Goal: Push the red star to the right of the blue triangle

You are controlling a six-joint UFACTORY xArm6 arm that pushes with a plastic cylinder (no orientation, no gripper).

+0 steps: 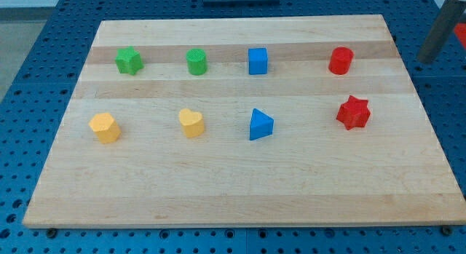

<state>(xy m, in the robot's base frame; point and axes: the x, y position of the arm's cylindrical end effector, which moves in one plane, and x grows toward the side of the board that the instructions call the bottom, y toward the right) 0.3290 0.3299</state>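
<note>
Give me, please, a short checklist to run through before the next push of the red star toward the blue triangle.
1. Red star located, at the board's right in the lower row: ok.
2. Blue triangle located, in the same row, toward the view's left of the star: ok.
3. Path between star and triangle free of blocks: ok.
4. Red cylinder and blue cube sit in the upper row, out of that path: ok.
5. My tip's position relative to the star: cannot tell; only a dark rod shows at the view's top right, off the board, its end not clearly made out.
</note>
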